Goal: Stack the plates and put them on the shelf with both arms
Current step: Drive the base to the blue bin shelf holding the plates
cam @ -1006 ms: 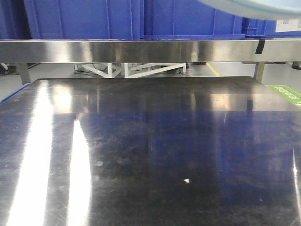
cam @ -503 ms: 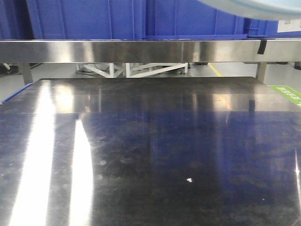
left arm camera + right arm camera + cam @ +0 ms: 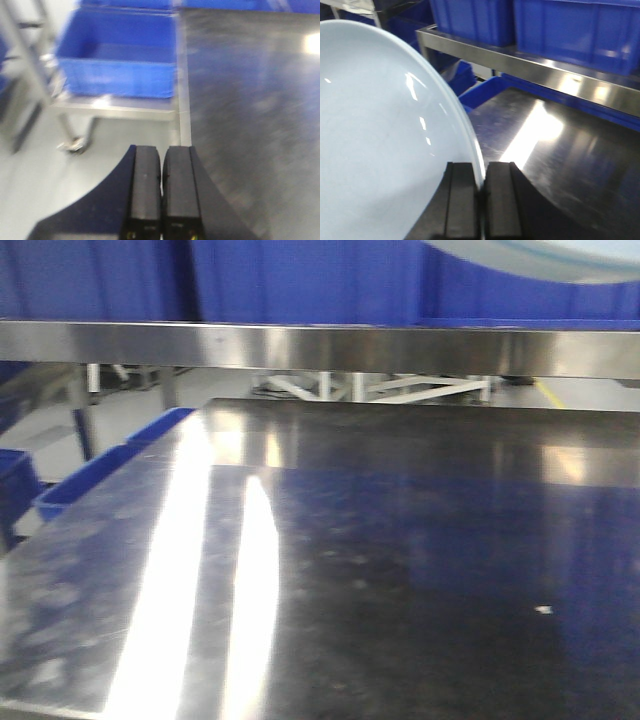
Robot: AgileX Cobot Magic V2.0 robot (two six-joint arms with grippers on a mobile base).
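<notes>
Your right fingers (image 3: 462, 200) pinch the glossy round plate (image 3: 380, 140) by its thin rim above the steel desk (image 3: 580, 165); left fingers (image 3: 147, 190) pressed together, empty.

- The shelf (image 3: 300, 345) runs across behind the tabletop (image 3: 400, 540), above its far edge.
- Crates (image 3: 300, 280) sit on the shelf.
- A plate (image 3: 375, 125) is high on the right, in front of those crates, its rim between the right gripper's (image 3: 482, 185) fingers.
- A lower crate (image 3: 117, 55) stands left of the tabletop.
</notes>
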